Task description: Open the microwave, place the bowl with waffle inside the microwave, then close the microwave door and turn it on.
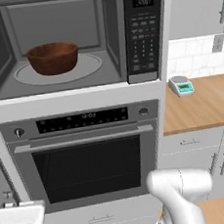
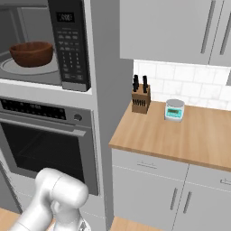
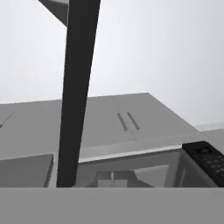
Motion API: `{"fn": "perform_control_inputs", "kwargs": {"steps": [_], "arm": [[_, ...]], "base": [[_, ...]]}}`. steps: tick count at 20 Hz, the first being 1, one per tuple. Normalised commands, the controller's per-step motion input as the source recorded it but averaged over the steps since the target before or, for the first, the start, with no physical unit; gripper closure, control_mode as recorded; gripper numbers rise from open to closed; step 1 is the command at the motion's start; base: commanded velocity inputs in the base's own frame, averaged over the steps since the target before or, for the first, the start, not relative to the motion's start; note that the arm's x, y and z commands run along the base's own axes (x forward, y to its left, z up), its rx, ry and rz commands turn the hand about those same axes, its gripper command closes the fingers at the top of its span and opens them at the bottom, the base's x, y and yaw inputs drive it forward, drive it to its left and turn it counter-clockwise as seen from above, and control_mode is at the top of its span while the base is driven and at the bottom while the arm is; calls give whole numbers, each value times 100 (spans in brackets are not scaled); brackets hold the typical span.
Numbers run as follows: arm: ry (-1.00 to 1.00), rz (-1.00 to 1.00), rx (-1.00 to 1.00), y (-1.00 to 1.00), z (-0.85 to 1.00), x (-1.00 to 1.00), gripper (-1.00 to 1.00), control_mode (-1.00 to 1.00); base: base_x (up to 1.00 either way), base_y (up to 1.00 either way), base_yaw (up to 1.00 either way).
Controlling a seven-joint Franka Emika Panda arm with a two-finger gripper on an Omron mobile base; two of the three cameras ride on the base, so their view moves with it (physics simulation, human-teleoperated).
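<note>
Open microwave (image 1: 76,44) holding the bowl with waffle (image 1: 53,57) on its turntable; oven (image 1: 87,153) below, kitchen scale (image 1: 181,86) on counter (image 1: 207,105). Arm low; pincer closed, empty, near dark door edge (image 3: 76,96).

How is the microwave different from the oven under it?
The microwave stands open, so you see its grey inside with a brown bowl on the round glass plate; the oven is shut behind dark glass. The microwave has a keypad strip down its right side; the oven has knobs and a long display across its top. Both are built into the same wall column.
</note>
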Motion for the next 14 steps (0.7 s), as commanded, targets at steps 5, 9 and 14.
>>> {"fn": "perform_control_inputs", "kwargs": {"steps": [5, 9, 14], "arm": [[11, 0, -6, 56, -3, 31, 100, -100], [9, 0, 0, 76, 2, 30, 100, -100], [6, 0, -2, 84, 0, 31, 100, -100]], "base": [[0, 0, 0], [0, 0, 0], [0, 0, 0]]}}
